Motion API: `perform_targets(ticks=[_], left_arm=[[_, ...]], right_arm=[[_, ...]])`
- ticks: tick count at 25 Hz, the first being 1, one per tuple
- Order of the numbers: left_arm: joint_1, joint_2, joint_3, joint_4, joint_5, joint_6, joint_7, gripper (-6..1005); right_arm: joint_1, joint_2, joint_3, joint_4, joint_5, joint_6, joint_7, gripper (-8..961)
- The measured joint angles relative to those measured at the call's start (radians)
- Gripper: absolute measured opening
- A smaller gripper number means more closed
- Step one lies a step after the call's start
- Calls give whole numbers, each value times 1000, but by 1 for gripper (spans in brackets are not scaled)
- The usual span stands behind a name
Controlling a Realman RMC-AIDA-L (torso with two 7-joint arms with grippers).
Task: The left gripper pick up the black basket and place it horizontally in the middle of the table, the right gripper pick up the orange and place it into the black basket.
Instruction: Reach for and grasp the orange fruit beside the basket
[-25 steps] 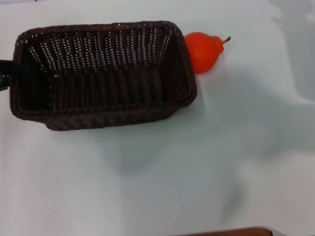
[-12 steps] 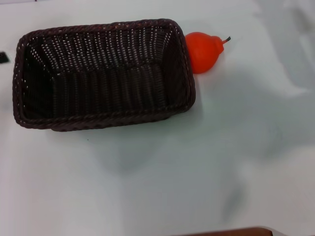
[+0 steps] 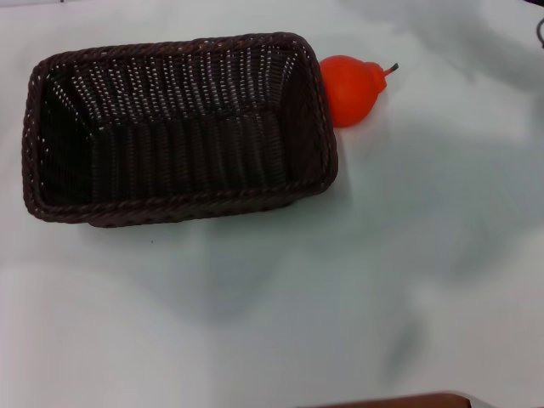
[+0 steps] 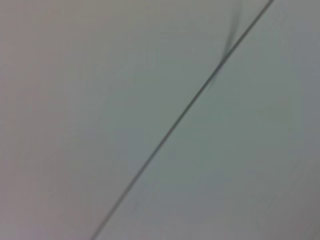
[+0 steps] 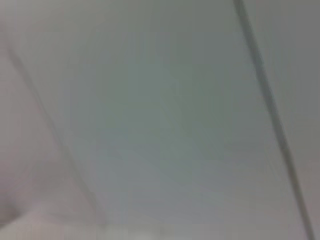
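Left claw gone; black basket point(image 3: 178, 127) long axis left-right

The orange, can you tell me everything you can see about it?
The orange is small, glossy and orange-red, a bit pear-shaped, with a short dark stem pointing away from the black basket. It lies on its side on the pale table, right up against the outside of the basket's right end, where the rim hides a bit of it. It is not in the basket, and nothing holds it.
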Motion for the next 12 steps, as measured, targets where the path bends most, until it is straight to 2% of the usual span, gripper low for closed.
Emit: perform_targets(ticks=[2,4,6,9,10,11,12], left_arm=[[11,-10,0,54,-101,4,124,567],[12,-13,1,92,-144,6,193,567],[6,-13,3,123,-164,6,245,584],[1,-16,4,133,-169,8,266,634],[-1,-19,5,135,-171,8,274,651],[-3,-21,5,136,-171,8,278,668],[-4,-24,5,138,-171,9,279,709]], right_arm=[[3,-29,19,73,-168,34,165,718],[5,-44,53,150,-316,71,303,723],[14,-49,98,228,-481,121,421,728],[55,-48,153,308,-719,208,556,823],[99,-41,189,328,-867,259,621,855],[99,-41,189,328,-867,259,621,887],[122,-37,204,329,-932,279,638,919]])
